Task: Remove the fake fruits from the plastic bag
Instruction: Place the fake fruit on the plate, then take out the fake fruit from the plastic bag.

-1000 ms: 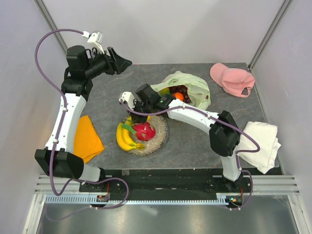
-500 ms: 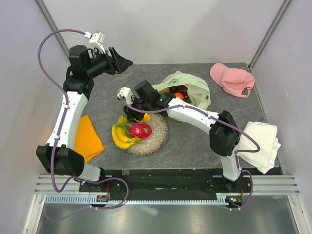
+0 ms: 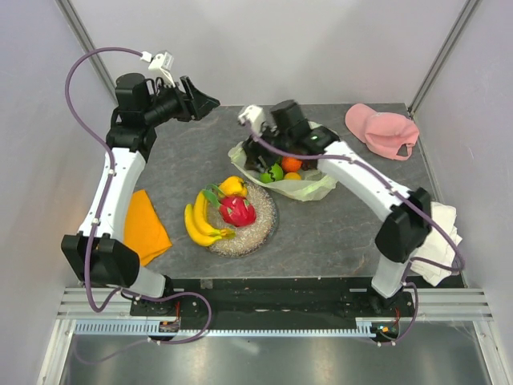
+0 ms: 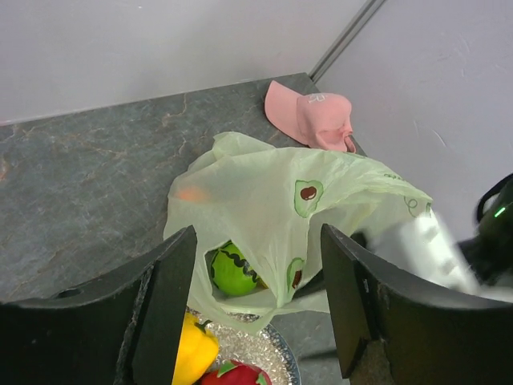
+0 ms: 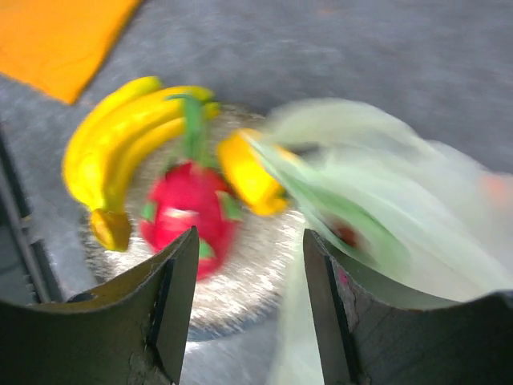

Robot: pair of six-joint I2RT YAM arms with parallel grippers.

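We are now seeing the yellow fruit point(image 3: 232, 187) lying on the plate point(image 3: 260, 233), while the orange point(image 3: 291, 164) and the green fruit point(image 3: 276, 172) are still waiting in the plastic bag point(image 3: 309, 186) just behind the plate. Our right tool point(image 5: 250, 313), freshly opened and empty, is heading back to the bag. The left tool point(image 4: 256, 305) is hovering open and empty beyond the plate.

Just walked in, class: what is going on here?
A plastic bag is being emptied. The banana bunch, dragon fruit and a yellow fruit lie on a plate; a green fruit and an orange are in the bag. The right arm's fingers are open at the bag; the left arm's fingers hang open, empty.
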